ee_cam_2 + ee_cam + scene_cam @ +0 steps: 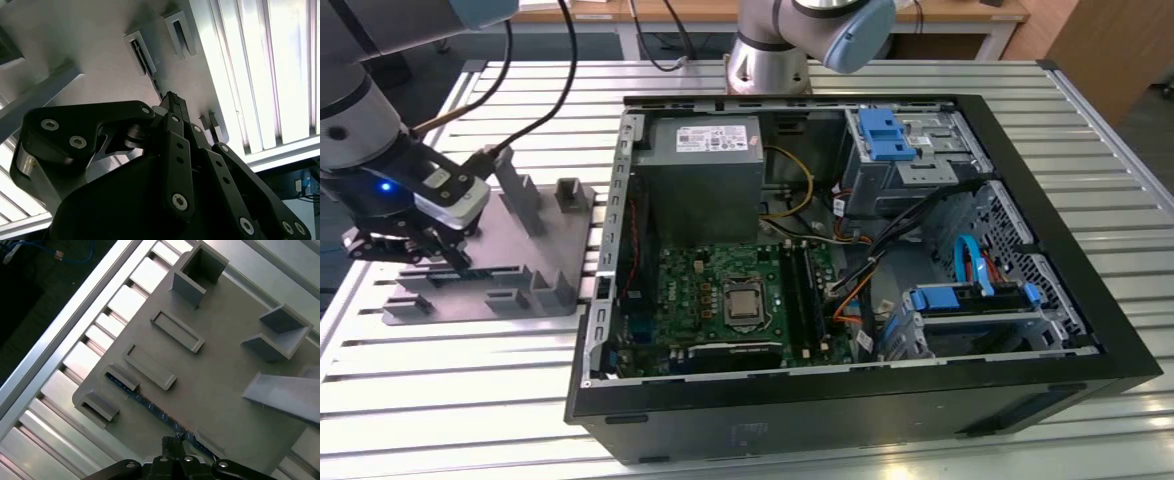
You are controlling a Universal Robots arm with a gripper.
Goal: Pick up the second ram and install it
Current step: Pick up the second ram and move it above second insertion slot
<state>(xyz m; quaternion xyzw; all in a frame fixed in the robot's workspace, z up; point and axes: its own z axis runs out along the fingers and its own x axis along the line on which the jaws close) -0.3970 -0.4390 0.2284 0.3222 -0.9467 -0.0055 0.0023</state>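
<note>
- The grey tray (220, 385) lies on the slatted metal table (454, 390). In the exterior view, all of its sides but the one at the exterior view's right give onto table slats.
- The second ram (145, 402) stands on its long edge in the tray. It runs parallel to one of the tray's outer edges and close inside it, and small grey brackets (121, 378) hold it near its ends.
- The gripper (175, 441) hangs over the tray, on the stick. Its two black fingers are drawn almost together, pinching the stick's upper edge partway along its length. The stick still sits in its brackets.
- In the first wrist view, two low rectangular frames (177, 331) lie parallel to the stick, farther in on the tray. A strip of bare plate runs between them and the stick.
- The taller upright pegs (280, 335) rise on the far part of the tray, well apart from the fingers.
- In the second wrist view, the tray's rim runs just beside the fingertips, and the table's slats lie past it.
- The open computer case (854, 410) stands just beside the tray, at the exterior view's right. Its near wall rises above the tray's plate, and the green motherboard (720, 290) lies flat inside.
</note>
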